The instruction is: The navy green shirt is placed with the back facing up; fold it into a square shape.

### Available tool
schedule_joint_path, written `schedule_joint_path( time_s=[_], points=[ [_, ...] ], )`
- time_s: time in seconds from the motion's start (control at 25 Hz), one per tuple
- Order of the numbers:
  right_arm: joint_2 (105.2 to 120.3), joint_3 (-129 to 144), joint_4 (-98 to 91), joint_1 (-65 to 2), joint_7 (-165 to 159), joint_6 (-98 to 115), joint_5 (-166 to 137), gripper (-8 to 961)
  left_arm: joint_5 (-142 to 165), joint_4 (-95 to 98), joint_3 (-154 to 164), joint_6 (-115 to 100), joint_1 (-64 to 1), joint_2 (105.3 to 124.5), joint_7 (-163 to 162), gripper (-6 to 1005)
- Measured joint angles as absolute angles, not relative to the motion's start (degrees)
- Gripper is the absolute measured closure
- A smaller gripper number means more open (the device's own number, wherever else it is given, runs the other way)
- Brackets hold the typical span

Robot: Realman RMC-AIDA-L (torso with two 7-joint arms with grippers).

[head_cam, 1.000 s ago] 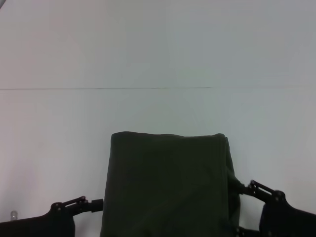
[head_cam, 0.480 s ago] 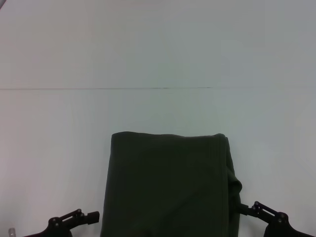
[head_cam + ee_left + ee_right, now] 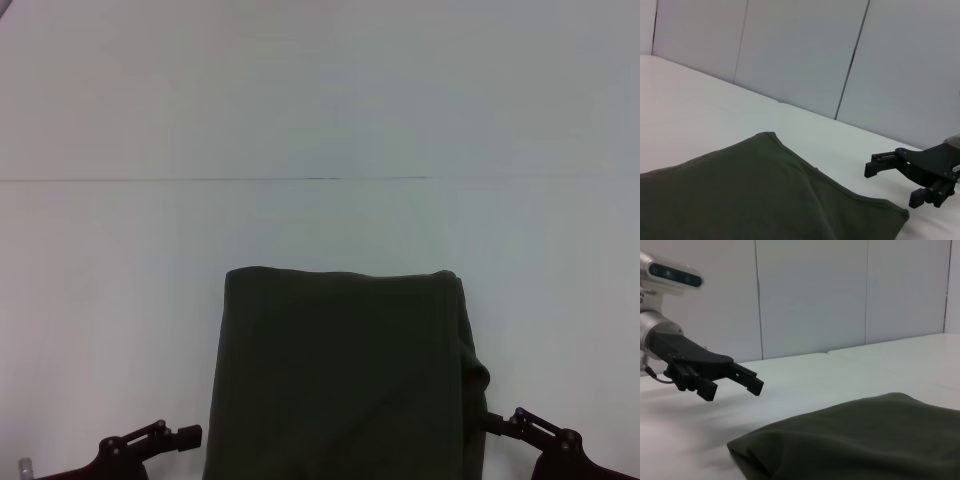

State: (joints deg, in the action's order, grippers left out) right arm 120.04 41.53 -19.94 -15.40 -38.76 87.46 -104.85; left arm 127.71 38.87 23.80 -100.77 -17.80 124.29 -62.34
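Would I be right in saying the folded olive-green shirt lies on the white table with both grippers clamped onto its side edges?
Not quite: neither gripper holds the shirt. In the head view, the left gripper and right gripper sit just off its sides, and the wrist views show both open and empty. The shirt does lie folded on the white table.

The navy green shirt (image 3: 345, 375) is lying folded flat on the table (image 3: 320, 120), at the near middle of the surface, its near part running out of the head view. The left gripper (image 3: 185, 436) is sitting just beside the shirt's left edge, the right gripper (image 3: 492, 421) just beside its right edge (neither touching it). A table seam (image 3: 215, 180) is running crosswise behind the shirt.
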Motion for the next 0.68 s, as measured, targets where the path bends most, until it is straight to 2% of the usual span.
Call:
schedule_joint_path(
  time_s=[0.68],
  points=[
    [120.23, 41.97, -19.89, -16.21, -38.5, 88.28, -104.85, 29, 127.42, 38.47, 22.58, -101.03, -17.8, 124.31, -64.06, 65]
  ],
)
